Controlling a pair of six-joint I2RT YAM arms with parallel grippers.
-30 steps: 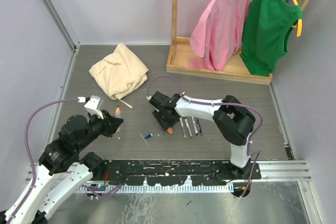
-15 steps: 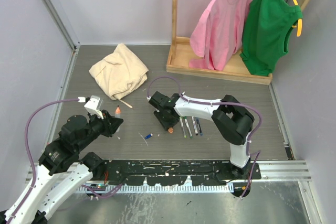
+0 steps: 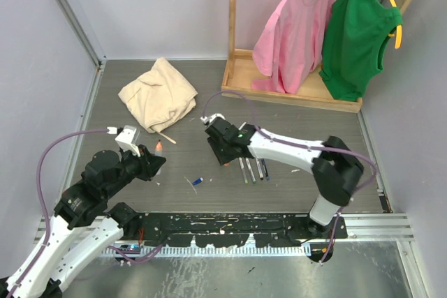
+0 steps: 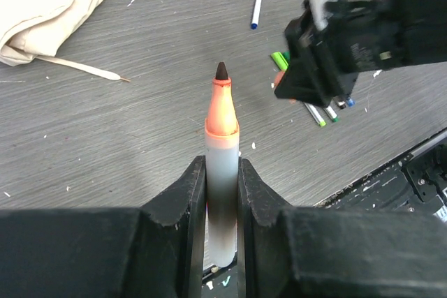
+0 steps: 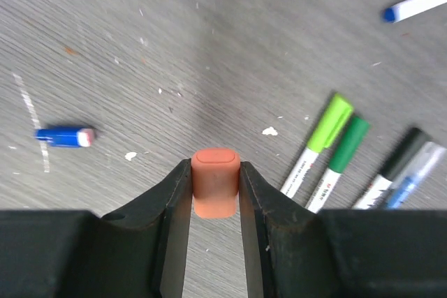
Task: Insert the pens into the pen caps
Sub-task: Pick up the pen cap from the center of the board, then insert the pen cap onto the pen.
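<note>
My left gripper (image 4: 222,172) is shut on a pen (image 4: 221,137) with a pale barrel, an orange neck and a dark tip that points away from the wrist. In the top view that left gripper (image 3: 152,162) hovers left of centre with the pen's orange end (image 3: 158,146) sticking up. My right gripper (image 5: 215,171) is shut on a stubby orange pen cap (image 5: 215,185), held just above the table. From above, the right gripper (image 3: 223,150) covers the cap. Several capped pens (image 3: 252,169) lie side by side to its right. A blue cap (image 5: 64,136) lies alone on the table.
A beige cloth (image 3: 158,93) lies at the back left with a thin tan stick (image 3: 166,137) beside it. A wooden rack base (image 3: 290,92) at the back right carries hanging pink and green shirts. A black rail (image 3: 230,225) runs along the near edge.
The right gripper's jaws have closed on the orange cap and lifted it away from the table, back and slightly right. The left gripper with its pen has barely shifted.
</note>
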